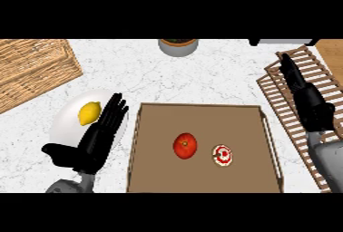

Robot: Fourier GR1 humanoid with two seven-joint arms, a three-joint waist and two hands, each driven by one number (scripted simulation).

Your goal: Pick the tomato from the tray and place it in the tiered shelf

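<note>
The brown tray [201, 181] sits in front of me, the slatted shelf [281, 97] at its right. My right hand [303, 95] hangs over that shelf, fingers straight, holding nothing; my left hand [100, 133] rests open beside the white plate [67, 118] with its lemon [89, 113]. The tomato [185, 146] lies mid-tray, just beside a small red-and-white round thing [223, 155]. Reaching in, I could nudge that neighbour or roll the tomato away.

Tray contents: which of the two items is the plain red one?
The tomato, left of the red-and-white round item; it is solid red, with no white pattern.
</note>
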